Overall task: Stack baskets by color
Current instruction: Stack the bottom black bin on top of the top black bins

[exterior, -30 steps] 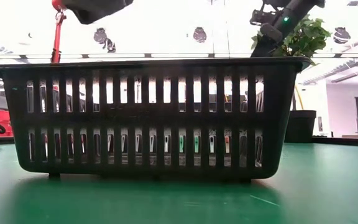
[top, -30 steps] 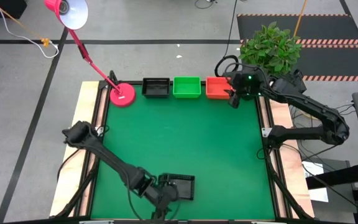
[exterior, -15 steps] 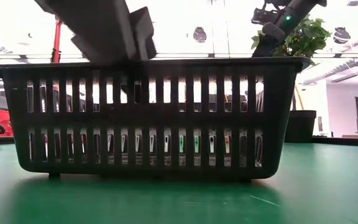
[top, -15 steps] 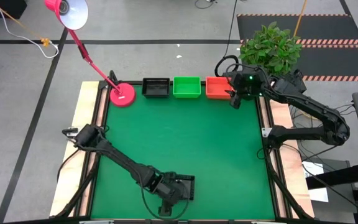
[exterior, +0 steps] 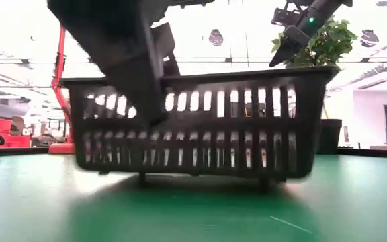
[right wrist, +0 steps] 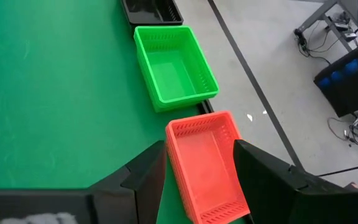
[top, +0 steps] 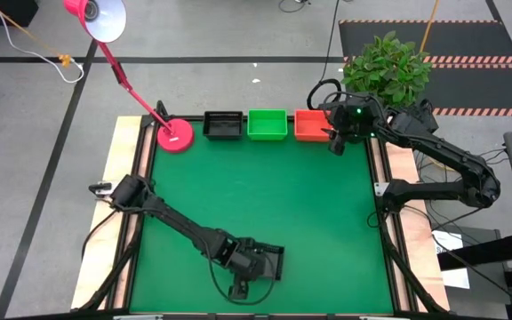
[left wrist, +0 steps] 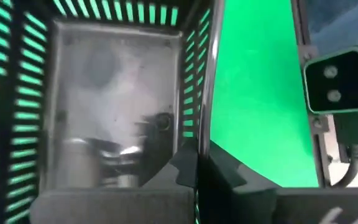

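My left claw (top: pixel 258 269) is clamped on the side wall of the loose black basket (exterior: pixel 200 121) at the near edge of the desk (top: pixel 256 196). It looks tilted in the low view, blurred though. I should lift level before carrying it to the black basket in the far row (top: pixel 223 124). My right claw (right wrist: pixel 194 165) hangs half open above the orange-red basket (right wrist: pixel 207 162), beside the green basket (right wrist: pixel 174 65).
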You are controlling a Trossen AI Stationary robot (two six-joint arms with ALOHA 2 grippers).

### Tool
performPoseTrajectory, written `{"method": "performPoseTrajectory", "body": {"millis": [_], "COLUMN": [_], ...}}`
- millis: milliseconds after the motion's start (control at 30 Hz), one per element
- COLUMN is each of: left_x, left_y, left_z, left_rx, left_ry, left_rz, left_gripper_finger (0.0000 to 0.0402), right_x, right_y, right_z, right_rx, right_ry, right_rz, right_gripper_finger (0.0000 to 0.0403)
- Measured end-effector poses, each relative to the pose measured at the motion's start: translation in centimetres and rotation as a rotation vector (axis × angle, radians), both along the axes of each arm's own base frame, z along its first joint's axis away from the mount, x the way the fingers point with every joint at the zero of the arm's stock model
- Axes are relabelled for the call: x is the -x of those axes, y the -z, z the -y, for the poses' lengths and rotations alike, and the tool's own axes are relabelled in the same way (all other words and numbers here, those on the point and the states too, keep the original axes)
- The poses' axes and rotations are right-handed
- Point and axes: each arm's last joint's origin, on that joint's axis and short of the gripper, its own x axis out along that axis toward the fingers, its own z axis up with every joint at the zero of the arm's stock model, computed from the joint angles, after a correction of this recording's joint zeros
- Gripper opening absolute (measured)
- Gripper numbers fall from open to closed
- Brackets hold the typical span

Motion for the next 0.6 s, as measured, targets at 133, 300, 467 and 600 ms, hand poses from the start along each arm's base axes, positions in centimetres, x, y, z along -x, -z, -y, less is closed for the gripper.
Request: {"method": "performPoseTrajectory", "body": {"millis": [133, 300, 467, 600], "left_x": [-0.3, 0.2, 1.2, 2.0], "left_y": [-1.6, -4.2, -7.6, -10.0], "left_z": [-1.9, -5.6, -10.0, -14.3], "left_rx": [-0.013, -0.102, -0.223, -0.314], "left_ry": [-0.007, -0.031, -0.012, -0.022], "left_rz": [0.024, 0.013, 0.045, 0.078], "left_gripper_finger": [0.0012, 0.001, 0.0005, 0.0013], "right_x": [0.0, 0.0, 0.0, 0.0], "right_y": [0.0, 0.0, 0.0, 0.0], "right_z": [0.0, 0.0, 0.0, 0.0], "right_rx": [0.004, 0.001, 0.001, 0.001], "right_ry": [-0.002, 0.001, 0.004, 0.008], "right_rz": [0.001, 0.003, 0.003, 0.002], "right_gripper_finger": [0.0183, 0.0183, 0.0183, 0.0183]}}
